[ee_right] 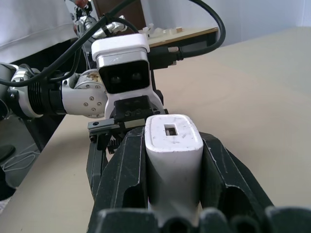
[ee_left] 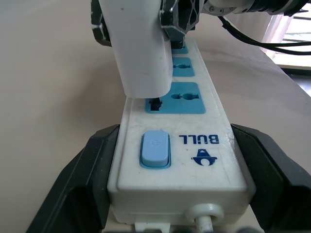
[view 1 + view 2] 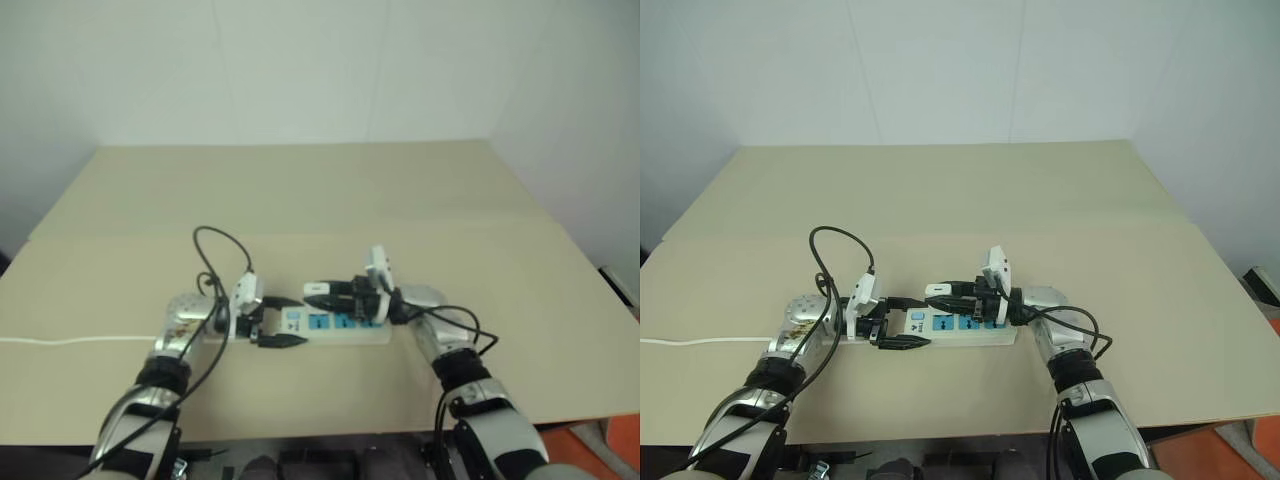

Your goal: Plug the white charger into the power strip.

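Note:
The power strip [image 3: 375, 334] lies flat on the tan table, its blue sockets facing up. My left gripper [image 3: 285, 320] is shut on its switch end, one black finger [image 2: 73, 179] on each long side of the strip [image 2: 194, 160]. The white charger [image 1: 174, 160] sits clamped in my right gripper [image 3: 322, 295], which is shut on it and reaches in level from the right. In the left wrist view the charger [image 2: 143, 48] stands upright over the socket nearest the blue switch [image 2: 155, 148], its bottom edge still above the socket face. Its pins are hidden.
The strip's thin white cord [image 3: 60, 341] runs off to the left across the table [image 3: 300, 200]. Black cables loop above both wrists. The table's front edge is close below the arms, and something orange [image 3: 600, 440] lies past its right front corner.

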`<act>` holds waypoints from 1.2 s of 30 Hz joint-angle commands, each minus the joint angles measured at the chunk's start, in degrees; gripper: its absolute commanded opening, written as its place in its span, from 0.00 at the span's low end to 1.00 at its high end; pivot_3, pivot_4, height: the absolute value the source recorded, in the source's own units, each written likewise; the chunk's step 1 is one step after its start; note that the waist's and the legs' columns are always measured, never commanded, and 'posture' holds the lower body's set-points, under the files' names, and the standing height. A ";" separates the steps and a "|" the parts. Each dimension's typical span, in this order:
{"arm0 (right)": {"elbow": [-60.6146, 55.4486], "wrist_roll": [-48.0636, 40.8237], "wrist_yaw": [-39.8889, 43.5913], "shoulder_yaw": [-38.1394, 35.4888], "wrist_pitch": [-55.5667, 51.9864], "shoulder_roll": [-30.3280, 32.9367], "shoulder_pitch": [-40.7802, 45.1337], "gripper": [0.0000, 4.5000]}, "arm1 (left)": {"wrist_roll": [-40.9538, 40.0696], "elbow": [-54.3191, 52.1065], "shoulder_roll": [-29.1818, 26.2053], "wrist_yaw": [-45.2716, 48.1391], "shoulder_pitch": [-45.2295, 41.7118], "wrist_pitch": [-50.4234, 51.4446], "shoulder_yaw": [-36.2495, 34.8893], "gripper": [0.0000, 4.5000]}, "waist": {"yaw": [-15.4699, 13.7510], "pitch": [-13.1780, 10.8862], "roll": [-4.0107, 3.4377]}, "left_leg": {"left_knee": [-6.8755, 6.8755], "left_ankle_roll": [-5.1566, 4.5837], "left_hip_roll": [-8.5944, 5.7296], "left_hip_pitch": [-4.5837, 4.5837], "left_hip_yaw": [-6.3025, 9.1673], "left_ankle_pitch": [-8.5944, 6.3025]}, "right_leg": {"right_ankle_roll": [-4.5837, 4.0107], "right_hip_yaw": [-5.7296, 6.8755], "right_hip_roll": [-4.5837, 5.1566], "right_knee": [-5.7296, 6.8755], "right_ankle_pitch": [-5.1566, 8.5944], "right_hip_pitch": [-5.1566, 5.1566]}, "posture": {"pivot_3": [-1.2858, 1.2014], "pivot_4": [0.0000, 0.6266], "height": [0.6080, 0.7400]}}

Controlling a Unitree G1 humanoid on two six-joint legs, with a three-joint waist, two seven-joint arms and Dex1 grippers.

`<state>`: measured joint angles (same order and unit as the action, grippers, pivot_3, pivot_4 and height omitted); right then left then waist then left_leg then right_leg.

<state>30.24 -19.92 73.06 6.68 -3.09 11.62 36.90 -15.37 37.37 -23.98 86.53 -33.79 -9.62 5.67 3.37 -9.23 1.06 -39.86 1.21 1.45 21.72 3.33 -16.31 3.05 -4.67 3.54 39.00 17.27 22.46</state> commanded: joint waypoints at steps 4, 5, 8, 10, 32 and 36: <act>0.18 1.27 -0.04 -0.33 0.68 2.00 -1.55 0.25 | 0.19 -0.21 -0.65 0.49 -0.59 -0.51 -0.10 0.73 | -0.06 0.00 -0.01 | 0.01 0.00 0.00 0.00 0.00 0.00 | 0.00 0.00 0.00 -0.01 0.00 0.00 | 0.52 0.24 1.00; 0.05 1.27 -0.05 -0.28 0.69 1.95 -1.63 0.25 | 0.19 -0.22 -0.67 0.50 -0.59 -0.54 -0.10 0.73 | -0.07 0.00 -0.01 | 0.01 0.00 0.00 -0.01 0.00 0.00 | 0.00 0.00 0.00 -0.01 0.00 0.00 | 0.52 0.24 1.00; 0.09 1.06 -0.51 -0.58 0.46 1.79 -1.79 0.25 | 0.19 -0.26 -0.75 0.54 -0.58 -0.55 -0.10 0.73 | -0.08 0.00 -0.01 | 0.01 0.00 0.00 0.00 0.00 0.00 | 0.00 0.00 0.00 -0.01 0.00 0.00 | 0.52 0.24 1.00; 0.30 0.97 -0.54 -0.79 0.58 1.93 -1.85 0.25 | 0.18 -0.28 -0.83 0.55 -0.58 -0.49 -0.13 0.73 | -0.08 0.00 -0.01 | 0.02 0.00 0.00 0.00 0.00 0.00 | 0.00 0.00 0.00 -0.02 0.00 0.00 | 0.52 0.24 1.00; 8.36 6.36 0.18 3.50 10.79 4.59 -2.50 0.25 | -0.17 -1.35 -1.20 0.41 0.15 -0.09 0.06 0.73 | -0.70 0.00 0.00 | 0.05 -0.01 0.03 -0.24 -0.02 0.00 | 0.00 0.00 -0.01 -0.10 0.00 -0.22 | 0.52 0.24 1.00; 10.31 6.47 -0.69 4.12 10.28 4.38 -2.16 0.25 | -0.18 -1.62 -1.46 0.33 0.37 -0.11 0.02 0.73 | -0.68 0.00 0.00 | 0.06 -0.01 0.09 -0.37 -0.07 -0.01 | 0.00 0.00 -0.05 -0.09 0.00 -0.30 | 0.52 0.24 1.00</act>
<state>34.59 -18.77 74.75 10.08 8.56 13.49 37.16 -15.12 37.23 -23.85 85.86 -33.61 -9.61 6.55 2.69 -9.23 1.06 -39.79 1.21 1.57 21.32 3.26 -16.31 3.05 -4.67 3.47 38.91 17.27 22.14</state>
